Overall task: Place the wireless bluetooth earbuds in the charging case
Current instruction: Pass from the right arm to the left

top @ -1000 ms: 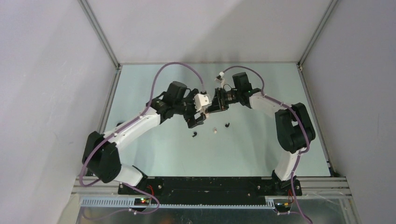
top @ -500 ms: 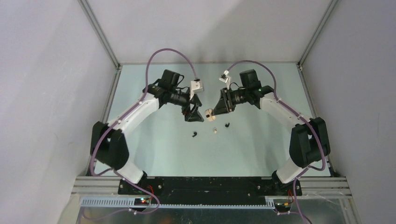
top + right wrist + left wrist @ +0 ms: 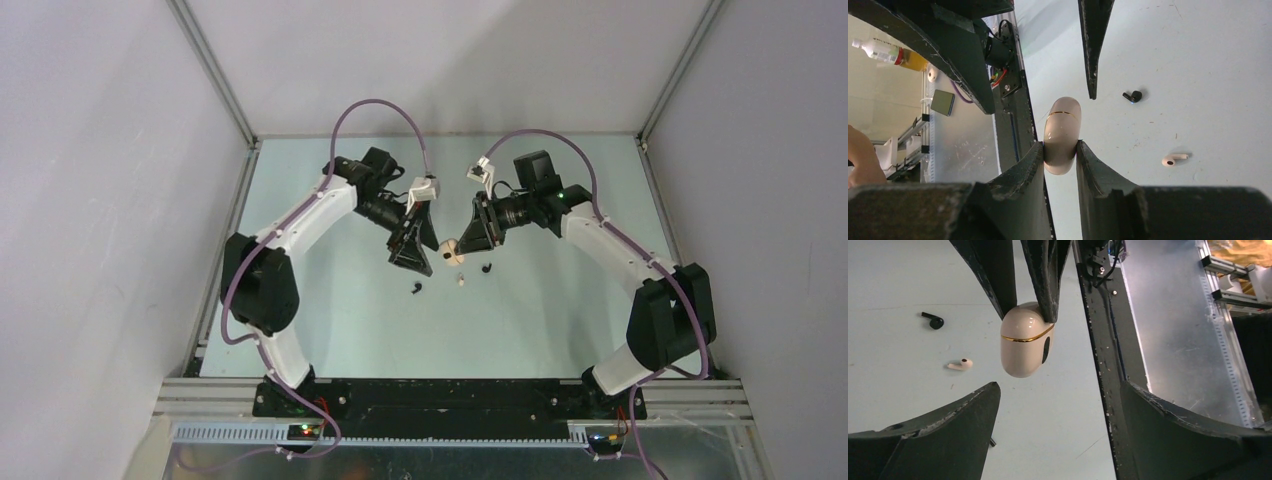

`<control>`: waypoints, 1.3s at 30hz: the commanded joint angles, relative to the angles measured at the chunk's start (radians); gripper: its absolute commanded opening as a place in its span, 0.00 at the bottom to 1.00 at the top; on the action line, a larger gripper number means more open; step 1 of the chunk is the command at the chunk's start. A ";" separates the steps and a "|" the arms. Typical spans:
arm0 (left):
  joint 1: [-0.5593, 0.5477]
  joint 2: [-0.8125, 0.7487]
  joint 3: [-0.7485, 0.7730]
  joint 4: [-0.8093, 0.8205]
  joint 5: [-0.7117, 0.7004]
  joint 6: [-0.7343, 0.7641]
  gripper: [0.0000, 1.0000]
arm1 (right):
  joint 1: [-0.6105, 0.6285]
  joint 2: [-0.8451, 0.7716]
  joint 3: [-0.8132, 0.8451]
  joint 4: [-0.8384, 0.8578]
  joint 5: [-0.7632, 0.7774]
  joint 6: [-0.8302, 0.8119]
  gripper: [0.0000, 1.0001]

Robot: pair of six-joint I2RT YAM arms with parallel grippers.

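Observation:
My right gripper (image 3: 1059, 145) is shut on the lower end of the cream charging case (image 3: 1062, 131), which is closed along its gold seam and hangs above the table. From above, the case (image 3: 447, 248) sits at the tip of the right gripper (image 3: 457, 243). The left gripper (image 3: 1058, 390) is open and faces the case (image 3: 1023, 345) without touching it; from above, the left gripper (image 3: 425, 256) is just left of the case. On the table lie a white earbud (image 3: 460, 280) and two black earbuds (image 3: 487, 268), (image 3: 416, 290). The white earbud (image 3: 1174, 159) and a black earbud (image 3: 1133, 96) also show in the right wrist view.
The black base rail (image 3: 450, 395) runs along the table's near edge. Metal frame posts (image 3: 215, 75) and white walls close in the back and both sides. The purple cables (image 3: 375, 105) arch over both wrists.
The two grippers were close together at the case a second ago and have drawn slightly apart. The right gripper kept the case and lifted it away from the earbuds. Both grippers have risen a little.

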 commanded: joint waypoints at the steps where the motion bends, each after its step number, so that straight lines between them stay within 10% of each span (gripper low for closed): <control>1: -0.014 0.004 0.027 -0.034 0.052 0.011 0.96 | 0.007 -0.041 0.024 0.026 -0.020 -0.034 0.18; 15: -0.056 -0.003 0.003 0.043 0.075 -0.084 0.79 | 0.035 -0.046 0.015 0.081 -0.012 -0.017 0.19; 31: -0.070 -0.006 -0.008 0.106 0.052 -0.149 0.16 | 0.028 -0.051 0.010 0.062 -0.019 -0.048 0.19; 39: -0.074 -0.022 -0.039 0.177 0.013 -0.210 0.00 | 0.035 -0.066 0.008 0.032 -0.008 -0.083 0.57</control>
